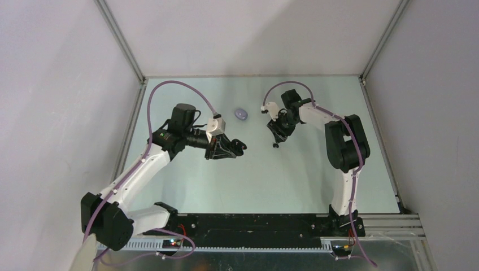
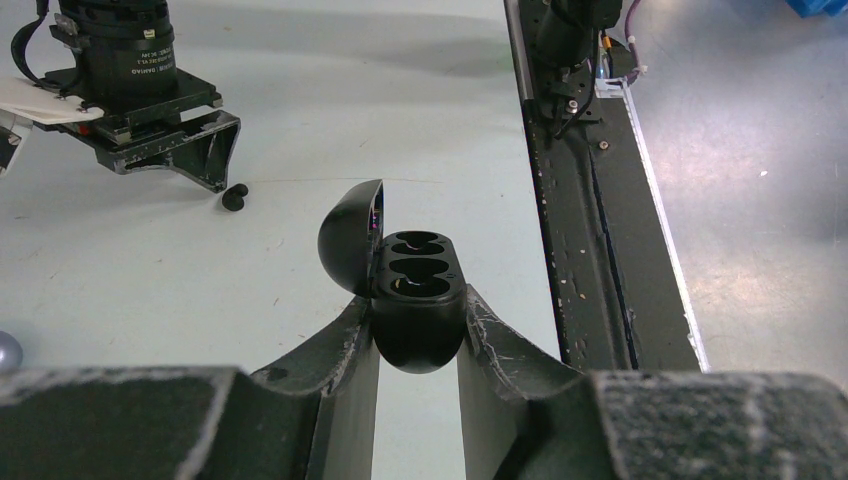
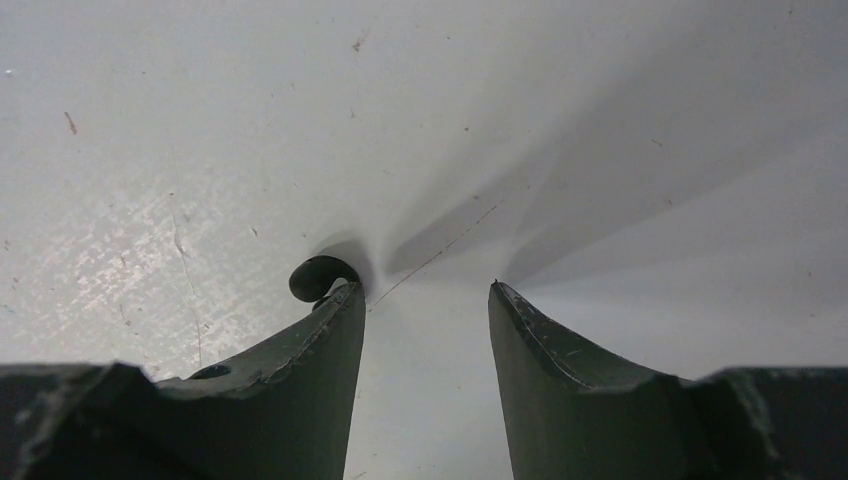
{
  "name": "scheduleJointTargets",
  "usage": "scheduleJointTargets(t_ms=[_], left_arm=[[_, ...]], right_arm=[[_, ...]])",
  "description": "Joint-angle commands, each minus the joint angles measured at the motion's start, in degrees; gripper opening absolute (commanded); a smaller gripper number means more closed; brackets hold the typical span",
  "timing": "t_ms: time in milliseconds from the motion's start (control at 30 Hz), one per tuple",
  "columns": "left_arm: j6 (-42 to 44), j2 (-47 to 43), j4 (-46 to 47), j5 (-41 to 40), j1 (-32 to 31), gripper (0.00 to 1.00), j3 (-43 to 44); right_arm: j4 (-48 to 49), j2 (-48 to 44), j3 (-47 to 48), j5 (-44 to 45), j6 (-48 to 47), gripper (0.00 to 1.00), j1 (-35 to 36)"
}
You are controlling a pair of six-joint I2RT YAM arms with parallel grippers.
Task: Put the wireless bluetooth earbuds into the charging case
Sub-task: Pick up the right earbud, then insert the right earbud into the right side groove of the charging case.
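Top view looks down from behind over the whole table [image 1: 254,180]. Wrist views look closely past their fingers [image 2: 330,370]; the left also catches the right gripper [image 2: 150,165].

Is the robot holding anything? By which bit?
The left pincer grips the open black charging case by its rounded bottom half. The right pincer is open and holds nothing; a black earbud lies just outside one finger.

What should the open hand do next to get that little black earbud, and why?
Probably slide the right gripper slightly sideways until the black earbud sits between its open jaws. Right now it lies just outside one finger, while the left gripper holds the open charging case.
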Motion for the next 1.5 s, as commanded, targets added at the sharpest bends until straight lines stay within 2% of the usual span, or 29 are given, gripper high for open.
scheduleJointTargets(t_ms=[0, 533, 667, 833, 1000, 1233, 1367, 1467], left_arm=[[-0.4, -1.0, 1.7, 1.4, -0.3, 0.02, -0.1], [0.0, -1.0, 1.5, 1.3, -0.3, 0.02, -0.4], [0.0, -1.1, 1.5, 1.3, -0.3, 0.02, -0.4], [0.0, -1.1, 1.6, 1.2, -0.5, 0.02, -0.4], [0.0, -1.1, 1.5, 1.1, -0.5, 0.02, -0.5], [-0.5, -0.9, 2.3, 1.3, -0.7, 0.02, -1.1], [-3.4, -1.1, 6.3, 2.0, -0.8, 0.02, -2.2], [-8.6, -1.1, 11.1, 2.5, -0.9, 0.01, -3.6]], right_arm=[[-0.7, -1.2, 1.3, -3.5, -1.1, 0.53, 0.5], [-8.8, 1.9, 2.7, -7.8, -5.9, 0.51, 1.7], [-10.3, 2.2, 3.5, -9.6, -6.6, 0.43, 1.7], [-10.9, 1.7, 3.5, -10.9, -7.1, 0.21, 1.8], [-11.0, 0.6, 3.1, -11.5, -7.7, 0.05, 1.7], [-12.1, -4.9, 3.2, -14.3, -6.8, 0.0, -0.1], [-12.2, -12.2, 2.9, -18.4, -4.6, 0.0, -2.6], [-10.6, -20.2, 1.8, -21.3, -1.7, 0.0, -4.0]])
